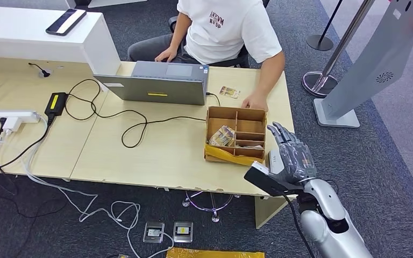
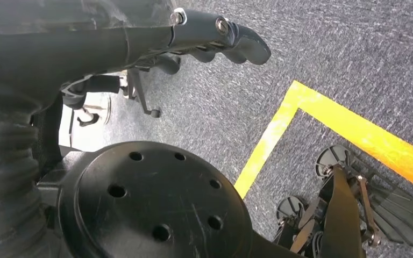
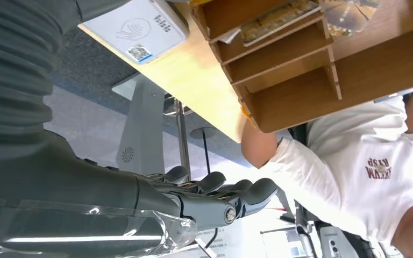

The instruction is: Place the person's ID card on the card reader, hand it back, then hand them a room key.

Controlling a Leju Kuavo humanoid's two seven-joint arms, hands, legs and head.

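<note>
- Right hand is raised at the desk's right front corner, fingers apart and straight, holding nothing. It sits just beside the wooden box and over the white card reader.
- Left hand hangs low over the carpet w/ fingers open, nothing in them as far as I can tell.
- ID card: prob. the small card flat on the desk just beside the person's hand, behind the box. Can't read it, so that's a guess.
- Room key: prob. among the cards in the box compartments; can't tell which.
- Risk 1: reaching for the card means going past or over the box. A low wrist could clip its wall and shove it toward the desk edge.
- Risk 2: the card lies flat on the wood, so fingers may slide it instead of lifting it.
- Risk 3: the person's hand is right at the card, so contact is likely if the approach is fast.
- Risk 4: the reader sits near the desk corner, so a knock could push it off.
- Room: open carpet to the right of the desk; a stanchion base and kiosk stand stand further right. To the left, a laptop and loose cable crowd the desk.
</note>
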